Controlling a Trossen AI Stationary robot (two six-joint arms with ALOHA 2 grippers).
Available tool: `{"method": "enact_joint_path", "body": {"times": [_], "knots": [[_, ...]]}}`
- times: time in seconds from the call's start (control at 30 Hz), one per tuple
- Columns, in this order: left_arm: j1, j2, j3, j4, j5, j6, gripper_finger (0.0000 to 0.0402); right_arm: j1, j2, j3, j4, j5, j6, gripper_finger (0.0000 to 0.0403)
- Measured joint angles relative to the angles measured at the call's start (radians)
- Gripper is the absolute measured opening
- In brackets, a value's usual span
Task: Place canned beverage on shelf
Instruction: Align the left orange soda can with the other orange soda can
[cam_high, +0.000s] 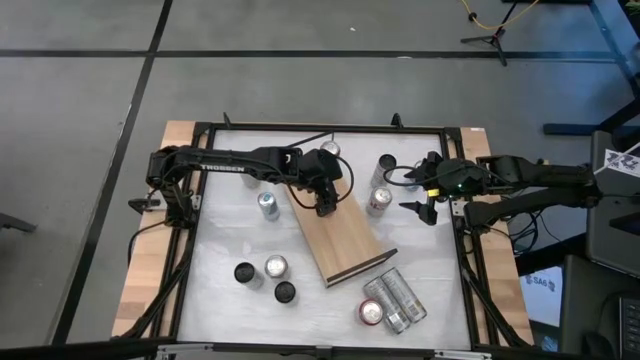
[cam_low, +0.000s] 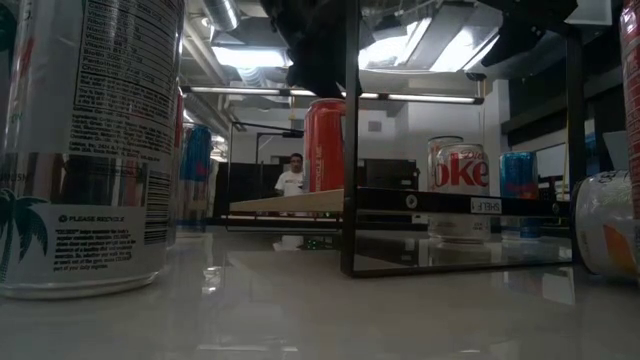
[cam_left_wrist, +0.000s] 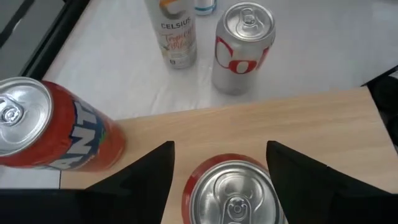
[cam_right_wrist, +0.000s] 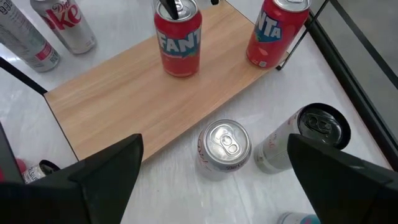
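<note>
Shelf: the long light-brown wooden board with dark edges (cam_high: 345, 240) lay slantwise in the middle of the white tabletop with a black frame (cam_high: 230, 235).
Task can: a red Fanta can with a silver top (cam_left_wrist: 233, 196) stood upright on the board, close to the end that carries the thin black rail (cam_right_wrist: 297, 42). In the low view it rose red above the board's edge.
Left gripper: the left gripper (cam_high: 324, 203) hung over that can, one dark finger (cam_left_wrist: 144, 174) on each side of it. The jaws stood at a middling width. Whether they pressed on the can or stood just clear could not be told.
Second Fanta can: another red Fanta can (cam_right_wrist: 277, 31) stood upright at the rail-end corner of the board, just beside the rail.
Right gripper: the right gripper (cam_high: 421, 207) waited near the table's right edge with its jaws spread wide and holding nothing.
Cans off the board: a silver Coke can (cam_right_wrist: 224, 148) and a slim white can with a dark top (cam_right_wrist: 303, 134) stood on the tabletop just beside the board's long edge, near the right gripper.
Lying cans: several silver cans (cam_high: 392, 300) lay on their sides beyond the board's other end.
Room: a person (cam_low: 291, 178) showed far behind the table.
</note>
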Motion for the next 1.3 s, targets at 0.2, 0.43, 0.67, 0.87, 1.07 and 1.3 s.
{"method": "enact_joint_path", "body": {"times": [0.2, 0.43, 0.67, 0.87, 1.07, 1.3], "knots": [[0.000, 0.000, 0.022, -0.001, -0.001, 0.000, 0.0245, 0.000, 0.000, 0.000, 0.000, 0.000, 0.000, 0.0392], [0.003, 0.000, 0.040, -0.001, 0.001, -0.001, 0.0245, 0.000, 0.000, 0.000, 0.000, 0.000, 0.000, 0.0392], [0.003, 0.002, 0.040, -0.011, 0.002, -0.018, 0.0245, 0.000, 0.000, 0.000, 0.000, 0.000, 0.000, 0.0392], [0.007, 0.002, 0.040, -0.019, 0.001, -0.028, 0.0245, 0.000, 0.000, 0.000, 0.001, 0.000, 0.000, 0.0392], [0.007, 0.002, 0.040, -0.019, -0.023, -0.029, 0.0245, 0.000, 0.000, 0.000, 0.001, 0.000, 0.000, 0.0392], [0.007, 0.002, 0.041, -0.042, -0.002, -0.015, 0.0269, 0.000, 0.000, 0.000, 0.001, 0.000, 0.000, 0.0392]]}}
